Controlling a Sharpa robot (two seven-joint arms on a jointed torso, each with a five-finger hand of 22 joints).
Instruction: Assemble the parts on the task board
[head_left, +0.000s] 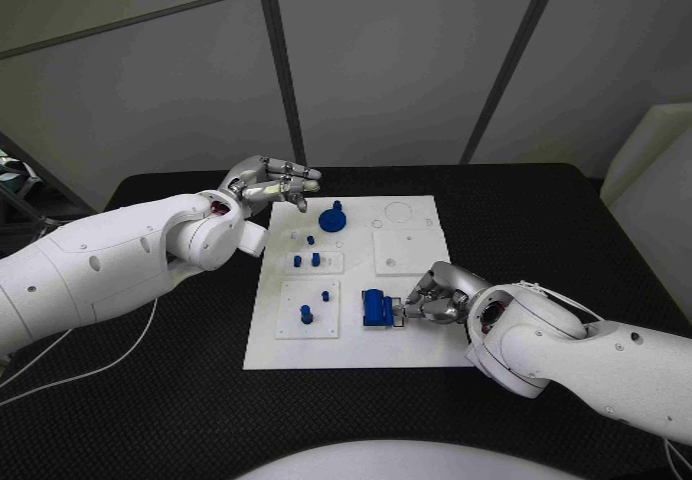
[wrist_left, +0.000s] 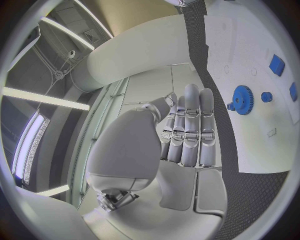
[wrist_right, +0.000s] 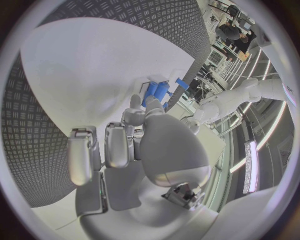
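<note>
A Sharpa robot works at the white task board (head_left: 411, 345) on a black table (head_left: 173, 400). Its right hand (head_left: 437, 297) is over the board's right edge, fingertips against a blue block-shaped part (head_left: 378, 307) lying just ahead of the palm; whether the fingers truly pinch the piece or merely touch it cannot be told, though the right wrist view shows the block (wrist_right: 155, 92) sitting right at the fingertips.

The left hand (head_left: 271, 184) hovers off the board's far corner, fingers apart and holding nothing, with a blue gear (head_left: 333, 216) standing just beside it on the board. Several small blue pegs (head_left: 307, 260) stand in the plates between the two hands.

The risk lies in the right hand's contact: if the hold is shallow, the block could twist or slide across the smooth plate instead of lifting cleanly. A careless sweep by the left hand could also knock the gear off its seat.
</note>
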